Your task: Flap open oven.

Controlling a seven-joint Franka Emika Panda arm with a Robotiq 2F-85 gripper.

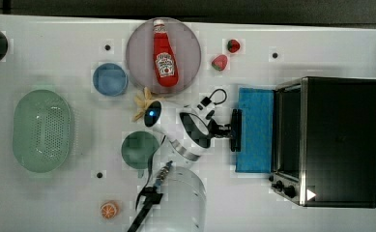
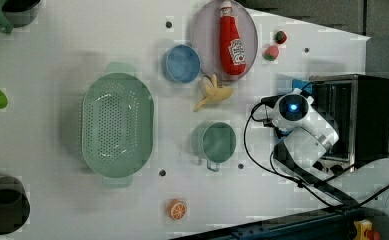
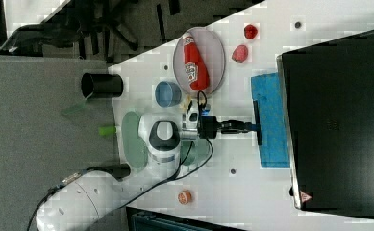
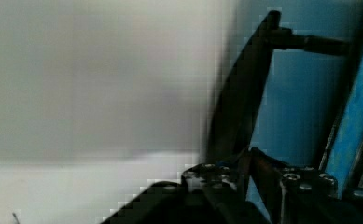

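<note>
1. The boxy black-topped toaster oven with silver front frame (image 1: 340, 140) sits at the top view's right on the white tabletop (image 1: 55, 203).
2. Its blue-tinted glass door (image 1: 254, 130) lies folded down flat.
3. The end effector (image 1: 230, 129) is clamped on the door's dark bar handle (image 1: 235, 130).

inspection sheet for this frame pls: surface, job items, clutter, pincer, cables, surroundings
Surface: white table, small dark holes in it.
Job's things: boxy black-topped toaster oven; blue-tinted glass door flapped down flat.
Clutter: red ketchup bottle on grey round plate, blue bowl, green perforated colander, green cup, banana, orange slice, two strawberries.
Pincer: shut on the door's dark bar handle.
Cables: black cable along the arm.
Surroundings: dark floor, grey panel.
</note>
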